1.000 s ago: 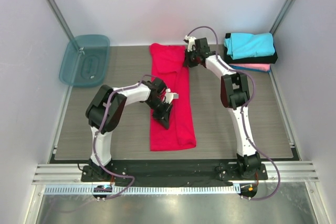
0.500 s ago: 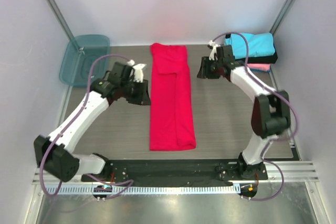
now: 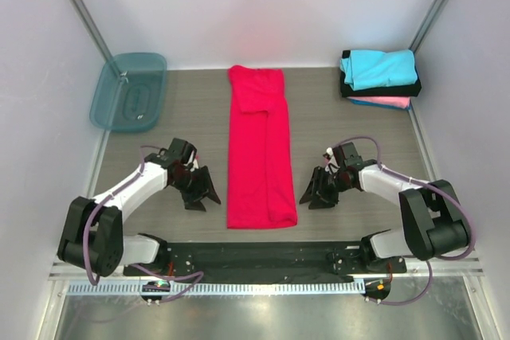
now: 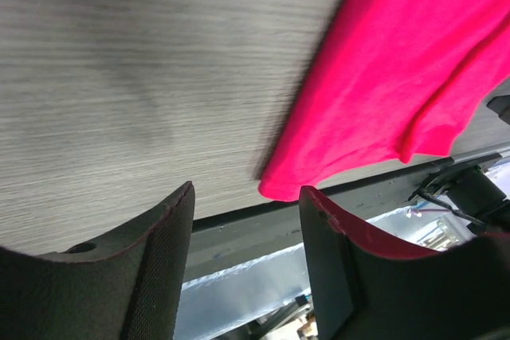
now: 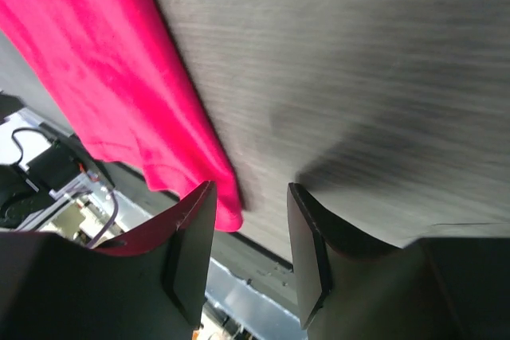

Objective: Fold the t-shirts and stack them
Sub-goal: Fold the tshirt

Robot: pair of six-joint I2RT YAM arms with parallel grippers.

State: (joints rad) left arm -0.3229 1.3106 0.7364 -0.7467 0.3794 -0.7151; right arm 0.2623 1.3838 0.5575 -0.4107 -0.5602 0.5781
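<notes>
Centre of frame: red t-shirt (image 3: 259, 157), folded into a long narrow strip, reaching from the far edge of the surface (image 3: 335, 133) almost to the near edge. Lower left: left pincer (image 3: 209, 193), released, nothing between the jaws, just beside the strip's near-left corner. Lower right: right pincer (image 3: 312, 197), likewise released, beside the near-right corner. Bare surface along both long edges. Upper right: stack of folded t-shirts (image 3: 379, 77), cyan on top. Upper left: teal bin (image 3: 127, 91).
</notes>
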